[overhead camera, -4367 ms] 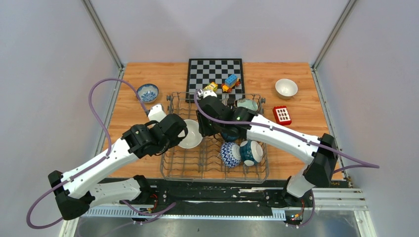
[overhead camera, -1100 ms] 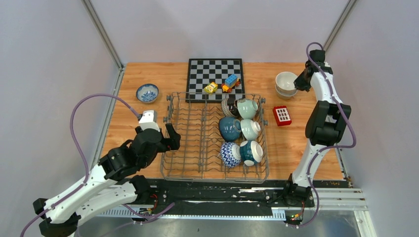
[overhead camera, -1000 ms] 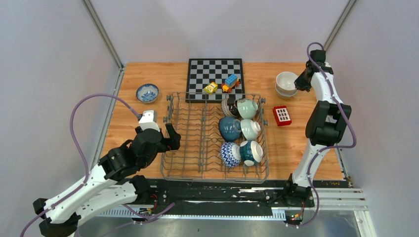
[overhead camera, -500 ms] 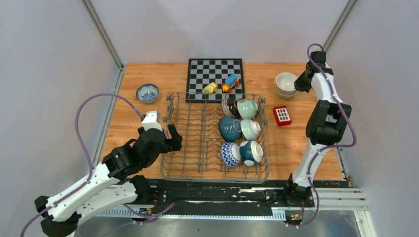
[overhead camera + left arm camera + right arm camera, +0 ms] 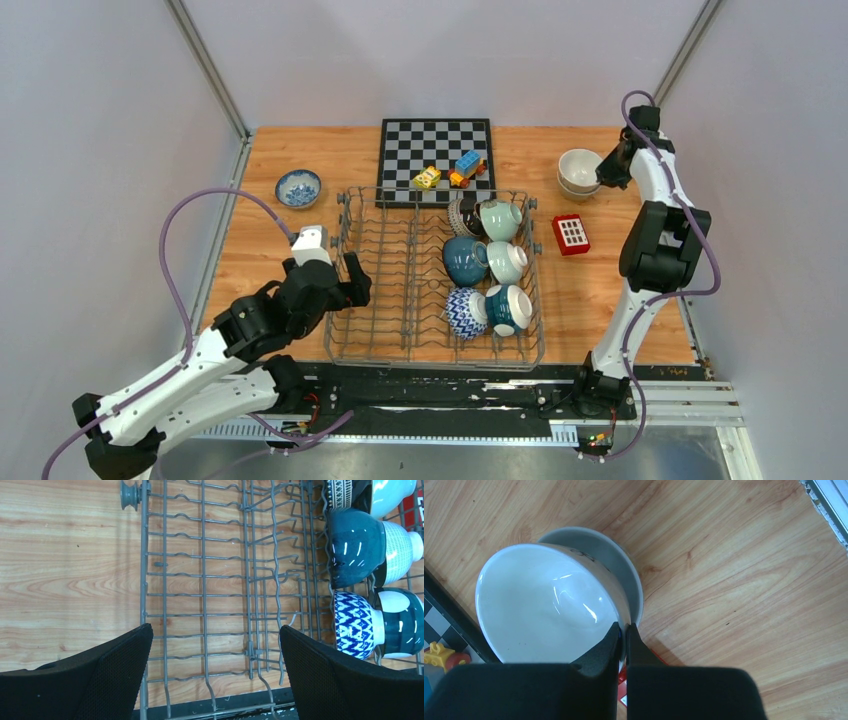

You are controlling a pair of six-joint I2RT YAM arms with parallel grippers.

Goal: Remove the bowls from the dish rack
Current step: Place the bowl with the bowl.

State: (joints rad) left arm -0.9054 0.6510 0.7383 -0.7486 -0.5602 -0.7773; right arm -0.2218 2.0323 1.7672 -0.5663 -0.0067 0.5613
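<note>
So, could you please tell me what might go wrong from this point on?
The right fingers pinch the white bowl by its rim only, off-centre over the lower bowl; released so, it may tip or chip. The open left fingers hang over the dish rack; reaching for the racked bowls could snag its tines.

No legible text or markings

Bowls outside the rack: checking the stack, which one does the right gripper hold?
The upper cream bowl, pinched at its rim and tilted inside the lower cream bowl; the blue-patterned bowl stands alone.
</note>
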